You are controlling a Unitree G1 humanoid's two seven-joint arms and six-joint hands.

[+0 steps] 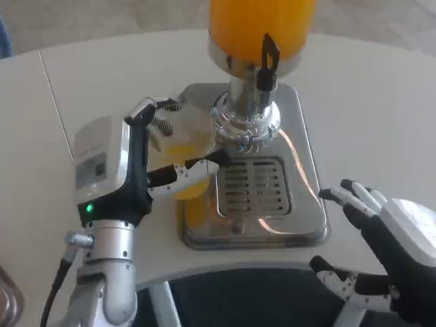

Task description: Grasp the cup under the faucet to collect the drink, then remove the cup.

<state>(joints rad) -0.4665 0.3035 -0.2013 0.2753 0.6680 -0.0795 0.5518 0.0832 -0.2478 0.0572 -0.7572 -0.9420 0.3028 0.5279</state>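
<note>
1. We look down from the robot's head or chest, steeply, onto the white table (354, 88).
2. We face forward: the dispenser's steel base (303, 146) sits close, centre frame, its orange tank (262, 24) cut off at the far edge.
3. Both forearms enter from the near edge, left and right.

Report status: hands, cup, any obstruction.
Left hand holds cup, orange drink inside, left of faucet. Right hand open beside tray. No obstruction seen.

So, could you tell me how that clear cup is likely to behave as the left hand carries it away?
The clear cup looks thin-walled, so it may flex under the left hand. It holds some orange drink, so tilting could spill it. It probably remains light.
</note>
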